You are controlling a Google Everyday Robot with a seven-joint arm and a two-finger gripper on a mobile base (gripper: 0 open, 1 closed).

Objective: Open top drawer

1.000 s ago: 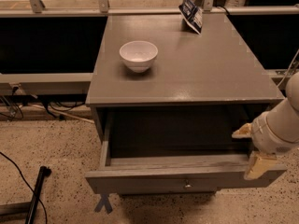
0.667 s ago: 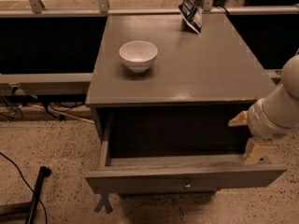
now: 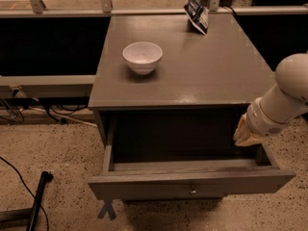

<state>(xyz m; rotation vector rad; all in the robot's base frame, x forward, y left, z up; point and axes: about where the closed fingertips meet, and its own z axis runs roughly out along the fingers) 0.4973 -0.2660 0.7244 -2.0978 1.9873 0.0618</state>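
Drawer [image 3: 144, 189]: pulled well out below the counter's [image 3: 211, 66] front edge, with its front panel nearest the camera and its grey interior showing.
Knob [image 3: 193, 191]: small, round and metal, at the centre of the drawer front.
End effector [image 3: 246, 131]: at the counter's front right corner, below the top and over the drawer's right side wall, towards the wall's rear. It may be touching that wall, but the dim view leaves this unsure.
End effector state: cannot tell whether it is apart or together.
Arm [image 3: 284, 100]: white, reaching in from the right and sloping down to the end effector.
Bowl [image 3: 142, 57]: white and upright, on the counter towards the left edge.
Packet [image 3: 198, 14]: dark with white print, tilted, at the back edge towards the back right corner.
Pole [image 3: 37, 196]: black, lying on the speckled floor off the front left corner.
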